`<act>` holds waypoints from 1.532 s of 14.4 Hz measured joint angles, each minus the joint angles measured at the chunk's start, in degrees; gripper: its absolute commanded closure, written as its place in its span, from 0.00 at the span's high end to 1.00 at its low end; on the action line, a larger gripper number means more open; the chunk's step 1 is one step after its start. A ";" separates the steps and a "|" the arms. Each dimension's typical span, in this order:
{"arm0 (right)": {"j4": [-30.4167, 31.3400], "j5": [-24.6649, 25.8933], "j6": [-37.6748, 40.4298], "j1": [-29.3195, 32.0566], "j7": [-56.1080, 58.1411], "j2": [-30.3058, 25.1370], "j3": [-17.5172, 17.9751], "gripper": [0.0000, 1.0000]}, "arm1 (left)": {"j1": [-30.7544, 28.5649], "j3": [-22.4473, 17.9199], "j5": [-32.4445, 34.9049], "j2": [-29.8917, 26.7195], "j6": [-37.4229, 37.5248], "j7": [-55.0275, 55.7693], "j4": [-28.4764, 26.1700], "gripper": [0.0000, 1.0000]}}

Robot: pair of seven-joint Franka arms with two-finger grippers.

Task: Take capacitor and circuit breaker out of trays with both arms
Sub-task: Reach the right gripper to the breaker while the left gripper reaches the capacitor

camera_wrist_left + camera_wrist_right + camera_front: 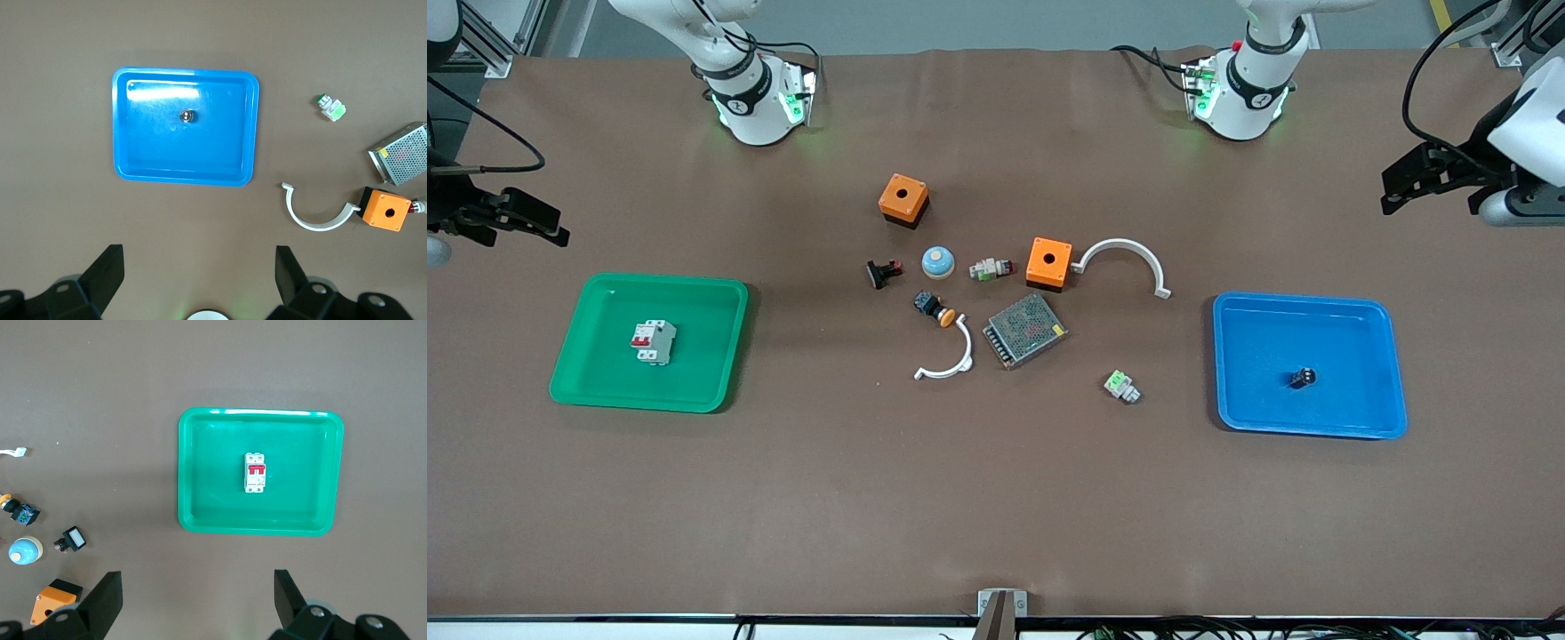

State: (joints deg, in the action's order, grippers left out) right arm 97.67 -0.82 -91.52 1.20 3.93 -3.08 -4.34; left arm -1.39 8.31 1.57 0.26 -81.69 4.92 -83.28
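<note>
The breaker [653,341] lies in the green tray [596,382] and the capacitor [1301,378] in the blue tray [1369,418]. Between the trays sit orange boxes [903,199], white arcs [1123,262] and small parts. Both grippers, left [1405,190] and right [534,222], hang wide open and empty above the table ends.

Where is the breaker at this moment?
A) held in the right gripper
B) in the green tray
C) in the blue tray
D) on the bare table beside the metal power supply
B: the breaker lies in the green tray, and both grippers are open and empty, away from the trays.
</note>
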 measured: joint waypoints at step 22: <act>-3.84 0.06 -7.49 5.31 2.18 16.75 -0.57 1.00 | -8.64 -0.18 3.77 22.28 -39.84 -0.42 -22.39 0.97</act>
State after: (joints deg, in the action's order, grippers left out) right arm 93.83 -0.76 -99.01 6.51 6.12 13.68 -4.91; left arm -10.04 8.13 5.34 22.54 -121.53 4.50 -105.67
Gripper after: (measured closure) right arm 0.000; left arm 0.004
